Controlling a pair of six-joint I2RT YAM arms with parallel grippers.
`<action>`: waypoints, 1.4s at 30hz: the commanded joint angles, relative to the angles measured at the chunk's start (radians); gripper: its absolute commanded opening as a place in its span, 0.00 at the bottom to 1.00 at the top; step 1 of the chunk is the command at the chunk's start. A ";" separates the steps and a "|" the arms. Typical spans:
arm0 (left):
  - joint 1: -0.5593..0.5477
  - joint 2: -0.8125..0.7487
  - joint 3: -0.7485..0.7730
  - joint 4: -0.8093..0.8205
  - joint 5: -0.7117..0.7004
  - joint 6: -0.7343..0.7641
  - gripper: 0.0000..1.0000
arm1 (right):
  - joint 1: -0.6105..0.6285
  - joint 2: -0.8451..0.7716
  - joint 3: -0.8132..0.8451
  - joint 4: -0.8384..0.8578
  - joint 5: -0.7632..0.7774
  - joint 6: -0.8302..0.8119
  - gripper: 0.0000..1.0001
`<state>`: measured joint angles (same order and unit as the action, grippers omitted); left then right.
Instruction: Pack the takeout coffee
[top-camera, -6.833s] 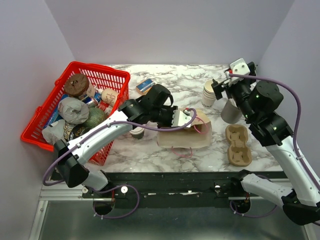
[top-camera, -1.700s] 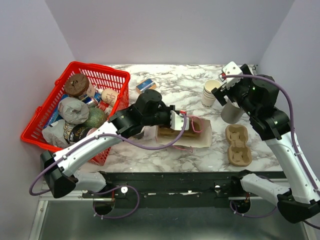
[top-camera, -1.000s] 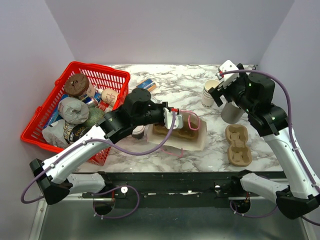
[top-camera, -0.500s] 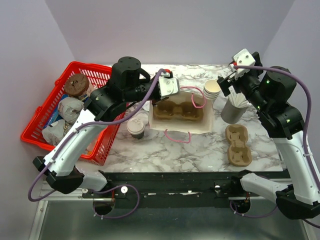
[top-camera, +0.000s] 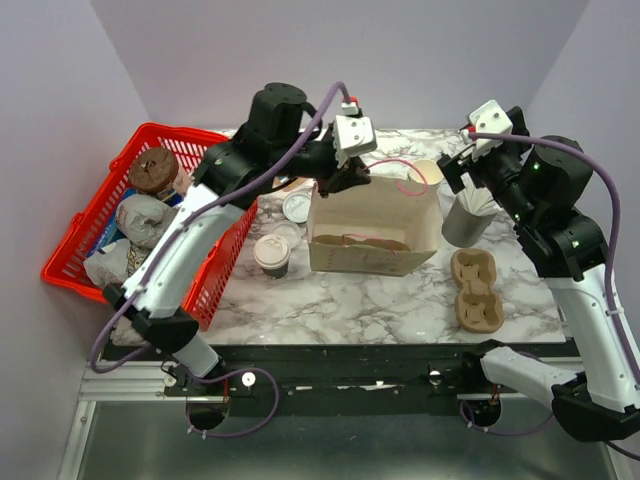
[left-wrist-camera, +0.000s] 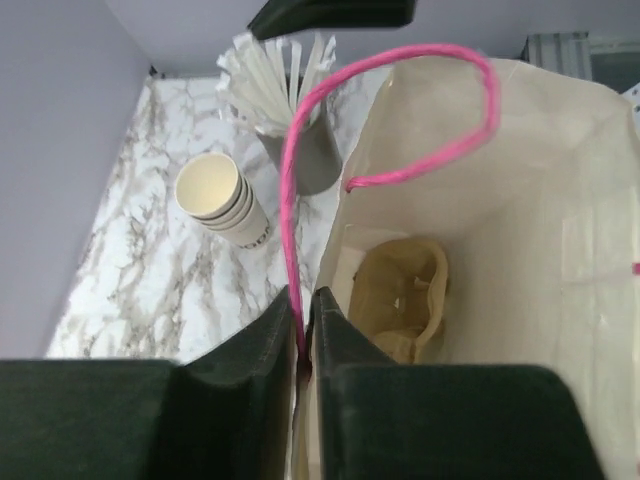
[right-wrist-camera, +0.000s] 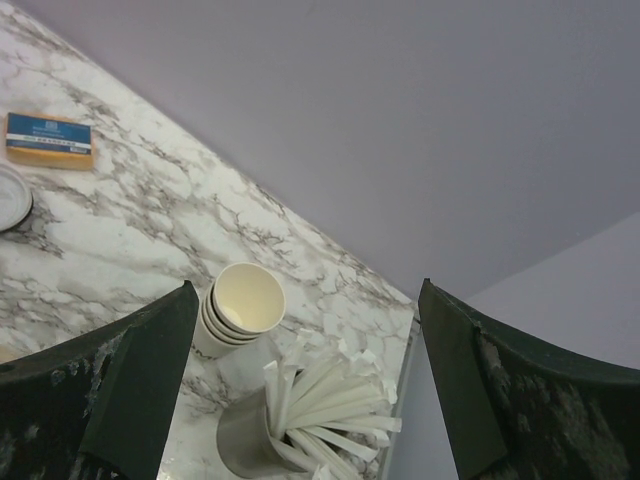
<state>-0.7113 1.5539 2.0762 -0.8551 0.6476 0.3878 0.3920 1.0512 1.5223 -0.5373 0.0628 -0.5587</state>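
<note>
On the white marbled surface (top-camera: 350, 300) we see a red plastic basket (top-camera: 200, 137) at nine o'clock and, at the centre, an open cream paper bag (top-camera: 375, 215) standing upright with a brown moulded cup carrier (left-wrist-camera: 405, 290) at its bottom. Our left pincer (left-wrist-camera: 303, 330), at the bag's eleven o'clock, is clamped on one pink cord handle (left-wrist-camera: 300, 170); our right pincer (right-wrist-camera: 310, 340) hangs at two o'clock, fingers spread wide on nothing. The small cream paper cup with dark brown band and white lid (top-camera: 271, 255) stands outside the bag at its eight o'clock, near the basket.
</note>
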 joint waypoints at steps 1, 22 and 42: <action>0.067 0.224 -0.022 -0.029 -0.022 -0.124 0.98 | -0.024 -0.007 -0.066 0.034 0.028 -0.023 1.00; 0.305 -0.058 -0.251 0.219 0.190 -0.117 0.98 | -0.045 0.235 0.100 -0.183 -0.565 0.043 1.00; 0.190 -0.118 -0.479 -0.222 0.187 0.460 0.83 | -0.045 0.684 0.357 -0.578 -0.854 -0.141 0.62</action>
<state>-0.4721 1.4048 1.6085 -1.0412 0.8238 0.7254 0.3511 1.6909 1.8061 -1.0042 -0.7437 -0.6357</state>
